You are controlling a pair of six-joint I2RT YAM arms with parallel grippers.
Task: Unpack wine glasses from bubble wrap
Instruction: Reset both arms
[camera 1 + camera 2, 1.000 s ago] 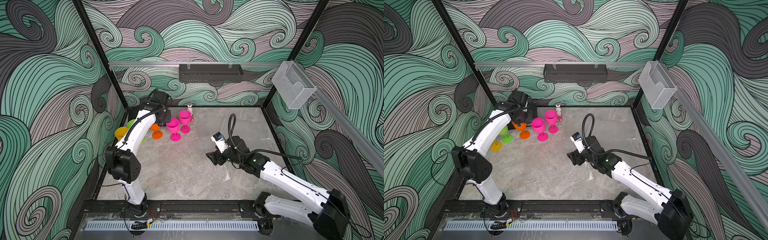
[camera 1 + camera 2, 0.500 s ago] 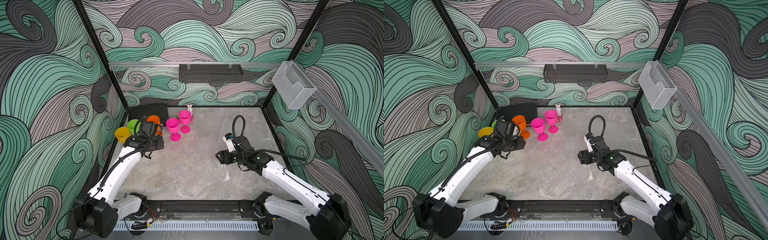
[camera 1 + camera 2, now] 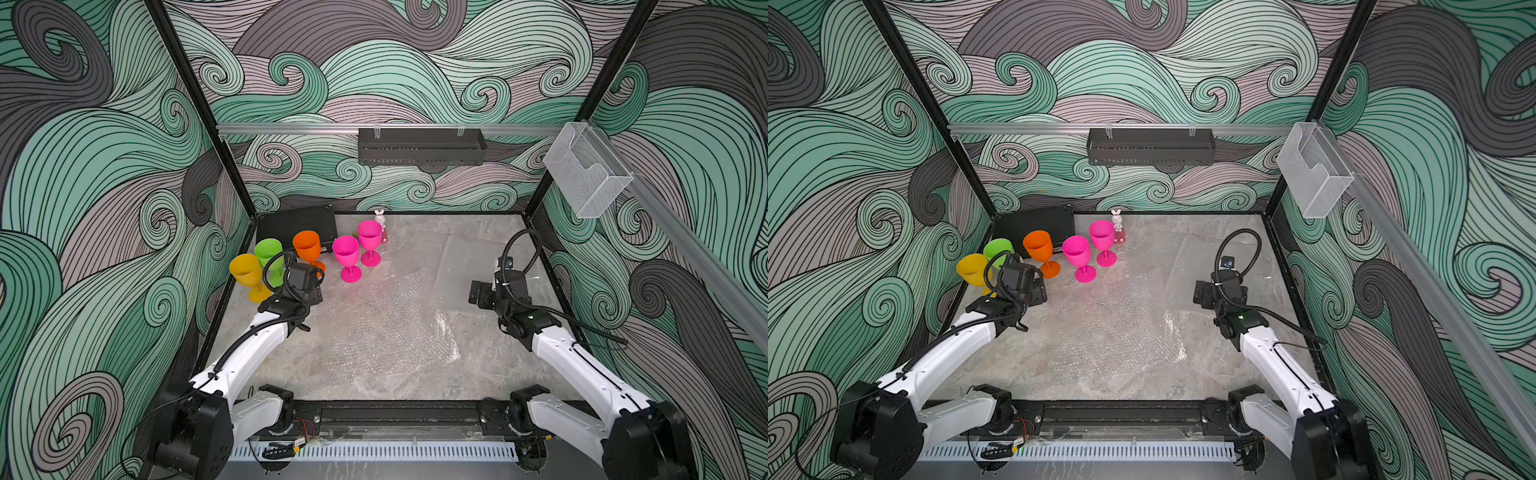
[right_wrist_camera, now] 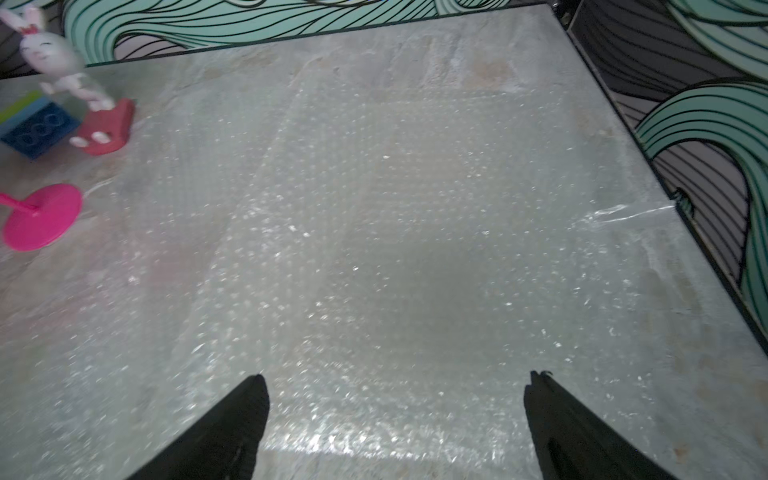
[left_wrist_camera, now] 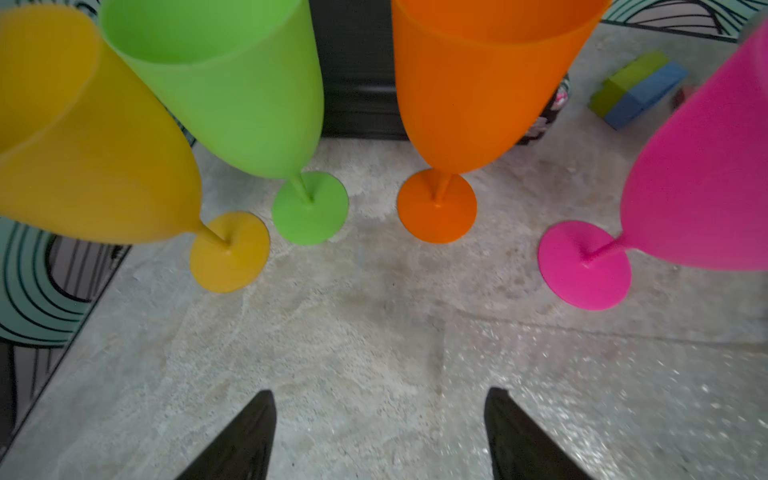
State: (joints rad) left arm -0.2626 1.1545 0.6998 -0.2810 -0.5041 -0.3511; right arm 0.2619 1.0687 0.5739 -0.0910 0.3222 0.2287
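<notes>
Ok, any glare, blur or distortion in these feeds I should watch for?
In both top views, sharp, but glare streaks the bubble wrap; left wrist view, wide-angle stretch leans the yellow goblet and pink goblet outward, edges soft; right wrist view, rabbit figurine blurred, a dim shadow patch mid-wrap.

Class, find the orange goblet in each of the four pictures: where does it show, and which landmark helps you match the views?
Both top views: the orange goblet stands upright near the back left corner, between the lime green goblet and a pink goblet.
Left wrist: orange goblet close up, bowl and foot showing, between the same two.
Right wrist: not in it.
Shared landmark: the flat bubble wrap, in all four views.
</notes>
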